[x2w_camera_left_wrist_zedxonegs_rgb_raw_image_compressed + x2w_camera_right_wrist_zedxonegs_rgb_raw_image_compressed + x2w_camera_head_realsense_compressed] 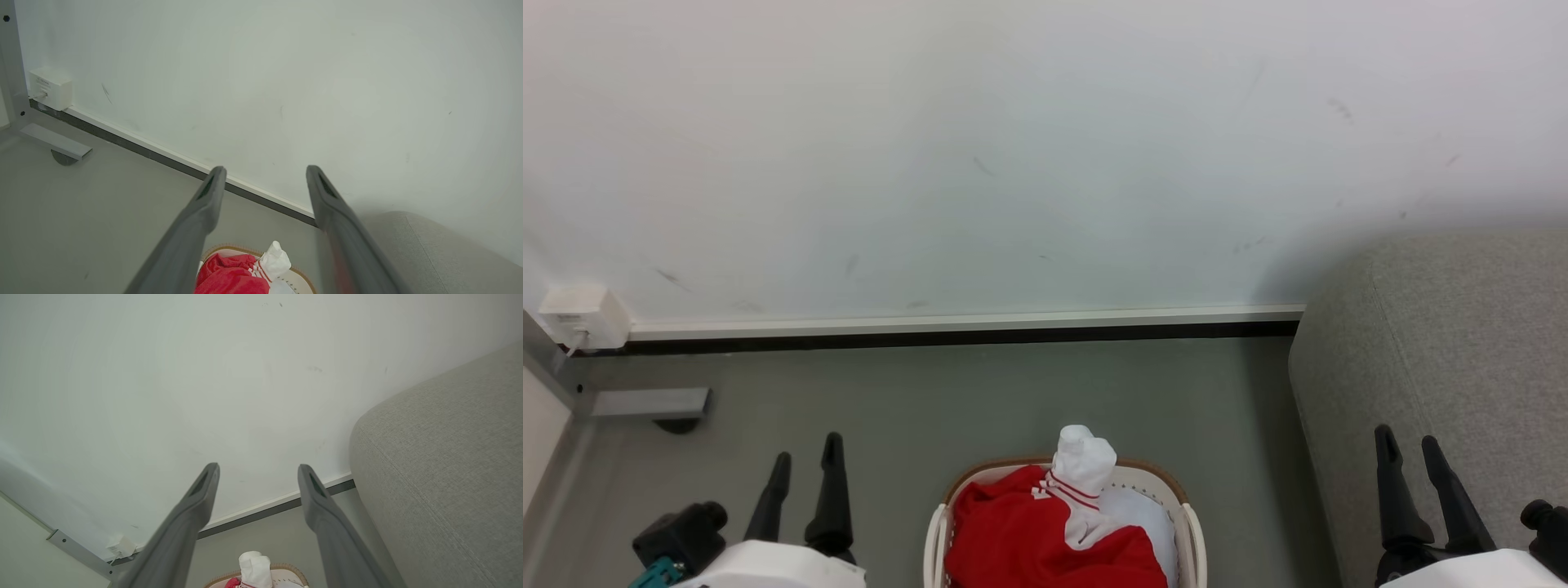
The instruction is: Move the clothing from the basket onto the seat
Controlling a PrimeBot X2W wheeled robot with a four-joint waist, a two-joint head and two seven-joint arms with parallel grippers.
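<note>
left pincer (807, 449): held low at the left of the head view, fingers pointed up, jaws spread wide, nothing gripped | right pincer (1405, 437): held low at the right, fingers pointed up, jaws spread wide, nothing gripped | pincers set well apart

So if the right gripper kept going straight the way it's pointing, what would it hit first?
Probably the white wall, just above the skirting strip. The open right gripper aims there, and the seat lies off to one side of its line. Depth is hard to judge.
</note>
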